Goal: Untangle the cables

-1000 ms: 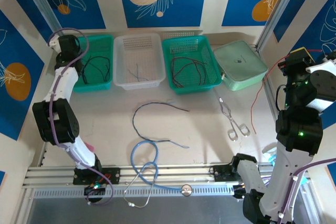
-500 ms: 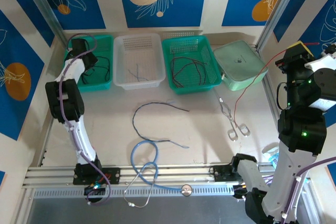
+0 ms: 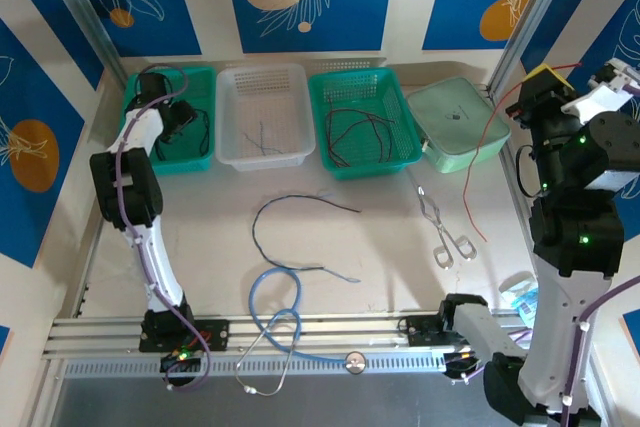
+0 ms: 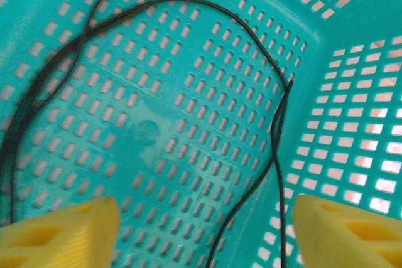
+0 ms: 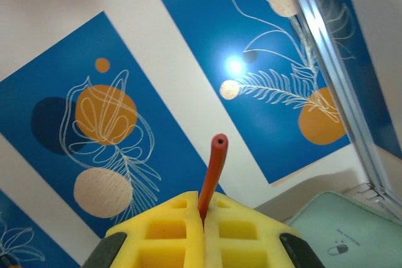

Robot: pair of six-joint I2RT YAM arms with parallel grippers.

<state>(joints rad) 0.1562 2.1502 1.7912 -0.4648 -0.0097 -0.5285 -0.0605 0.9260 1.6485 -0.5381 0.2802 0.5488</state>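
My left gripper (image 4: 204,221) hangs open low inside the left teal basket (image 3: 200,82). Thin black cables (image 4: 276,117) lie loose on the basket floor, one strand running between the yellow fingers (image 4: 59,230), which grip nothing. In the top view this gripper (image 3: 178,115) sits over that basket. At the far right my right gripper (image 3: 545,82) is raised and shut on a red cable (image 3: 467,187), which dangles down to the table. Its end (image 5: 212,167) sticks up from the closed pads (image 5: 169,230). A black cable (image 3: 290,209) and a blue-grey one (image 3: 342,275) lie mid-table.
A white basket (image 3: 265,77) and a second green basket (image 3: 360,82) holding black cables (image 3: 355,132) stand along the back. A mint lidded box (image 3: 458,122) is at the back right, metal tongs (image 3: 445,232) lie right of centre, and a thick light-blue tube (image 3: 270,307) lies near the front rail.
My left gripper moved right and down into the left basket and opened. The right gripper rose and turned, lifting the red cable higher off the table.
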